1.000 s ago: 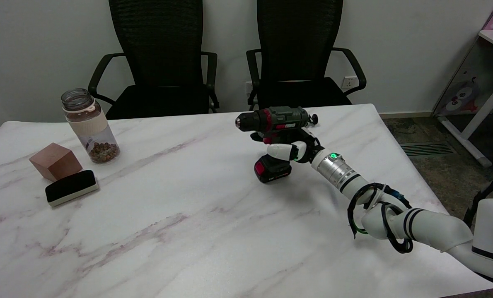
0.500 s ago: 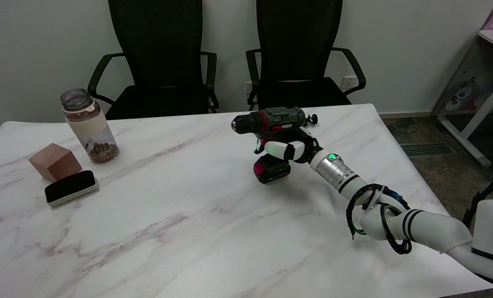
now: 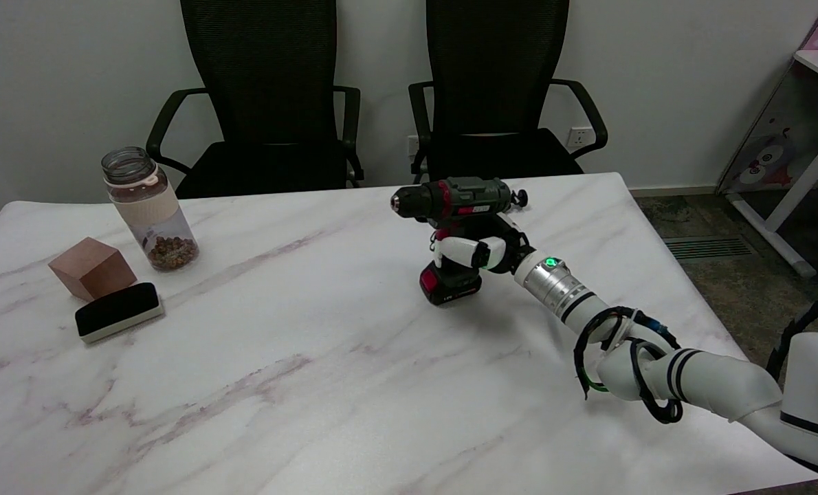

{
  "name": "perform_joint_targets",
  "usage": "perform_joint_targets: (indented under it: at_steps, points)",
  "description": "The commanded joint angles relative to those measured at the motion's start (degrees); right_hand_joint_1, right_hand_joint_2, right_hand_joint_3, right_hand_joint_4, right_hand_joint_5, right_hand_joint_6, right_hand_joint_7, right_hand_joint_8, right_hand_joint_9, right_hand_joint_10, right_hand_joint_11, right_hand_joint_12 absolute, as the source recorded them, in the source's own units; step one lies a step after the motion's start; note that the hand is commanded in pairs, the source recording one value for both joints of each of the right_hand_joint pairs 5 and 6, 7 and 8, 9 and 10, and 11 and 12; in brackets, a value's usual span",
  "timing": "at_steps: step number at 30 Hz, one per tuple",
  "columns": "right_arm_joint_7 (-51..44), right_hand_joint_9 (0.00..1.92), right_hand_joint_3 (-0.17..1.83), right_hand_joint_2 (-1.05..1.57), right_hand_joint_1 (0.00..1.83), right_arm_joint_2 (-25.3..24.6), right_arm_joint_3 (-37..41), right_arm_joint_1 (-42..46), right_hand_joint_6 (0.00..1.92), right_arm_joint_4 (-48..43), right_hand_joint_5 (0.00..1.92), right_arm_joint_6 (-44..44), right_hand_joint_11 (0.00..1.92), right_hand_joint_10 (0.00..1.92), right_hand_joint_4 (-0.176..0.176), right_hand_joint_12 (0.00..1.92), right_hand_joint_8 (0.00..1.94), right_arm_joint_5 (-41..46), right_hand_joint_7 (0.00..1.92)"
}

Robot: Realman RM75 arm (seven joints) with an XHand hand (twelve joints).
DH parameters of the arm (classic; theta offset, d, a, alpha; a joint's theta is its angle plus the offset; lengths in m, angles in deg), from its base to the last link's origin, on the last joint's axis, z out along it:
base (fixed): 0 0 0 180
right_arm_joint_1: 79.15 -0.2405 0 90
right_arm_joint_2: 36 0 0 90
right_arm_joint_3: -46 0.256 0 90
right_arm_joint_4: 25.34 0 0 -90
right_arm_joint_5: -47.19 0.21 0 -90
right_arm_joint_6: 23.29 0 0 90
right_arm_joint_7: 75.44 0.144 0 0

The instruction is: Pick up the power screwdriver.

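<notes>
Head view: we saw right hand with fingers wrapped around handle of power screwdriver, standing upright right of table centre; barrel lay crosswise, chuck pointing left.

Even, fairly bright indoor light, diffuse from overhead, no hard beams. White marble table reads well, no blown-out glare, only a mild sheen. Soft faint shadow under the power screwdriver and right hand, falling toward the near side; small soft shadows beside the jar, wooden block and eraser. Black chairs lose detail in dark mesh. Focus sharp across the frame, no motion blur; slight compression noise on the wall. Edge distortion minimal.
</notes>
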Motion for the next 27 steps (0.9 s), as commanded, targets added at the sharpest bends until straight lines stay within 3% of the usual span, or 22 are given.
perform_joint_targets:
  at_steps: [1, 7, 15, 27]
  points:
    - [-0.1, 1.26, 1.39, -0.13, 1.16, -0.1, 0.0, 0.5, 0.61, -0.5, 0.61, -2.0, 1.33, 1.26, 0.176, 1.33, 0.61, 0.0, 0.61]
    - [0.2, 1.28, 1.28, -0.11, 1.14, -0.2, 0.2, 0.3, 0.62, -0.5, 0.62, -3.2, 1.46, 1.28, 0.176, 1.46, 0.62, 0.0, 0.62]
    - [0.4, 1.44, 1.32, -0.09, 1.11, -0.4, 1.2, 0.5, 0.76, -0.4, 0.76, -4.1, 1.69, 1.44, 0.176, 1.69, 0.76, 0.2, 0.76]
    - [0.0, 1.57, 1.22, 0.11, 1.06, -0.7, 1.3, 0.0, 0.81, -0.3, 0.81, -5.7, 1.84, 1.57, 0.176, 1.84, 0.81, 2.3, 0.81]
